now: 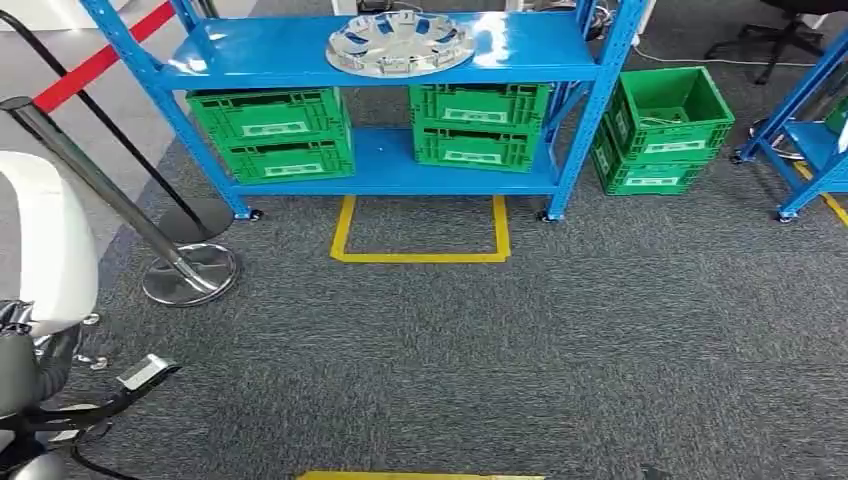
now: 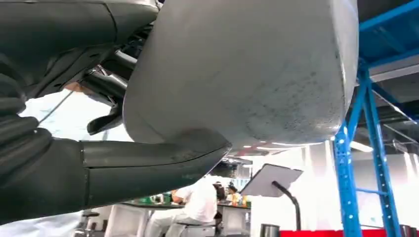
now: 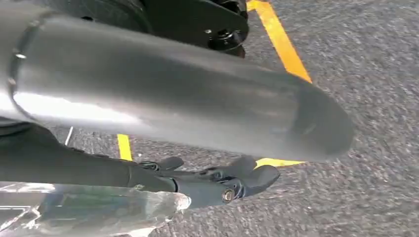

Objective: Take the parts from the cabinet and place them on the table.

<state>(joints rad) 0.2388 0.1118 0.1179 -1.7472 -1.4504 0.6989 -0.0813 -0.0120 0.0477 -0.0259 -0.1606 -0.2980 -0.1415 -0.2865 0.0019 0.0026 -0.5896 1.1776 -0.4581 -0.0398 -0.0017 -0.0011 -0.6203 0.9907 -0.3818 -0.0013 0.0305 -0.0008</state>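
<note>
Nearest the robot, the right hand hangs over grey carpet with its dark fingers curled loosely; a clear, crinkled plastic-looking thing lies against the hand's underside, but whether the fingers actually grip it cannot be told from this blurred view. The left hand shows its thick grey thumb and dark fingers pressed along a large pale grey rounded surface, possibly a held part, though a grip cannot be confirmed.

At the bottom edge of the head view a strip of yellow tape lies on the carpet. Farther out, a yellow taped outline marks the floor just in front of the blue cabinet. A chrome stanchion base stands to the left of it.

On the cabinet's lower shelf sit 2 stacks of green crates. On the upper shelf, a silver hubcap lies flat near the middle. More green crates stand on the floor right of the cabinet.
</note>
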